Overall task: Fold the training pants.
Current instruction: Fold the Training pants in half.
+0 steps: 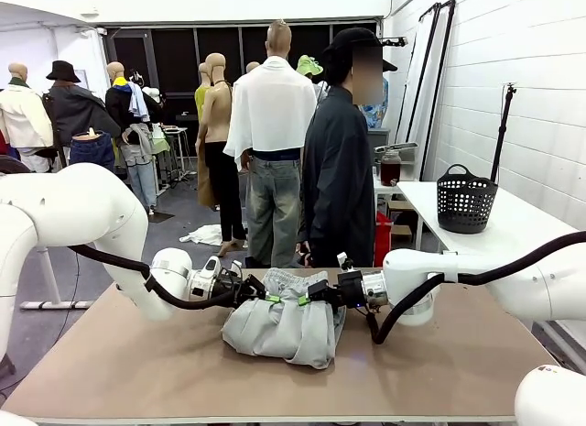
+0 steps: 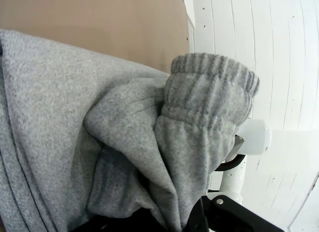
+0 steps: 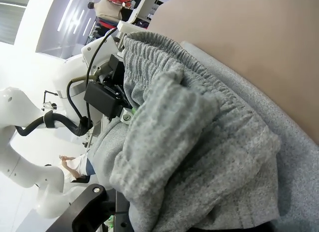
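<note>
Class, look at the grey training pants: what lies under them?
The brown table lies under the training pants. Whatever sits beneath the bunched fabric is covered.

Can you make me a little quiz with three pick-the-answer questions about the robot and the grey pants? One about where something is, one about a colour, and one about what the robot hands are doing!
1. Where is the black mesh basket?
A. On the white side table at the right
B. On top of the pants
C. On the floor

2. What colour are the training pants?
A. Blue
B. Light grey
C. Red

3. What are the two end effectors doing?
A. Both open wide above the table
B. Both shut on the pants
C. One holds the basket

Answers:
1. A, the basket stands on the white table by the wall.
2. B, the bunched fabric looks light grey in the front and wrist views.
3. B, the left end effector and right end effector each pinch the pants from either side.
</note>
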`<act>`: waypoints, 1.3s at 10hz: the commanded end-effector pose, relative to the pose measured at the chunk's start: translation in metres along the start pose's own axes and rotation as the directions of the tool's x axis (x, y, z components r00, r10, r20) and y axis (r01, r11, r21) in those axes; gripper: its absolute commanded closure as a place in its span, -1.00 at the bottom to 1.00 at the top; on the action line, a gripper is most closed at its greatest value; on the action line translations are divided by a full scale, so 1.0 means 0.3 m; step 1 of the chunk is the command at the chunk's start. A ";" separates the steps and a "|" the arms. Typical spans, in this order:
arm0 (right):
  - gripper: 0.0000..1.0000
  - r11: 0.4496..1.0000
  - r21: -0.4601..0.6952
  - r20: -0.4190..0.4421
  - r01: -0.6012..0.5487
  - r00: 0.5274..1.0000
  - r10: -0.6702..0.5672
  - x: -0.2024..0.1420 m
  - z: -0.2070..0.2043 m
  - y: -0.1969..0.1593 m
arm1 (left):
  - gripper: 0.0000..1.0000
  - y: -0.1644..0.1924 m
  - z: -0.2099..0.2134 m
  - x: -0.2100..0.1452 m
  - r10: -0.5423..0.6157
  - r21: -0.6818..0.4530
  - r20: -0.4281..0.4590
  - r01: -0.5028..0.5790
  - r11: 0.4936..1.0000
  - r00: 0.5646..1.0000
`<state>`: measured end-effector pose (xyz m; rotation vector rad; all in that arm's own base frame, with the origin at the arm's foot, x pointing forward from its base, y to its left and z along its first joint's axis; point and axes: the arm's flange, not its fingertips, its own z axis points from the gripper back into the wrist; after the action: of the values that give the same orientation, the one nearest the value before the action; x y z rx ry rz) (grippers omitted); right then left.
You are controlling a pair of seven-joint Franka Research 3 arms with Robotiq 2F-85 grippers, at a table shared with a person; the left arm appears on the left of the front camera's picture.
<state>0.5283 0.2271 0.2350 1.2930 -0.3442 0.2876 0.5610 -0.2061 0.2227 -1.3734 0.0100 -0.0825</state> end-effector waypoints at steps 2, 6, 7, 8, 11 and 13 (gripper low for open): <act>0.02 0.998 -0.032 0.008 0.048 0.999 -0.047 0.011 0.059 -0.021 | 0.20 0.026 0.075 0.001 0.041 0.018 0.034 -0.042 0.999 0.999; -1.00 0.995 -0.070 0.024 0.072 0.997 -0.071 0.003 0.130 -0.019 | -1.00 0.011 0.120 -0.026 0.049 0.010 0.050 -0.049 0.999 0.998; -1.00 0.994 -0.083 0.027 0.078 0.997 -0.076 0.000 0.153 -0.019 | -1.00 0.007 0.141 -0.041 0.051 0.012 0.063 -0.052 0.999 0.997; -1.00 0.992 -0.094 0.033 0.086 0.996 -0.083 -0.005 0.183 -0.021 | -1.00 0.006 0.176 -0.063 0.053 0.014 0.086 -0.055 0.998 0.995; -1.00 0.989 -0.117 0.056 0.086 0.995 -0.080 -0.009 0.251 -0.014 | -1.00 0.003 0.278 -0.135 0.053 0.017 0.162 -0.056 0.998 0.985; -1.00 0.990 -0.116 0.066 0.082 0.995 -0.075 -0.015 0.271 -0.008 | -1.00 0.005 0.322 -0.183 0.056 0.014 0.203 -0.060 0.998 0.978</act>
<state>0.5258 0.1464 0.2437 1.2124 -0.3658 0.1707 0.5230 -0.1089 0.2350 -1.3541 -0.0728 0.0959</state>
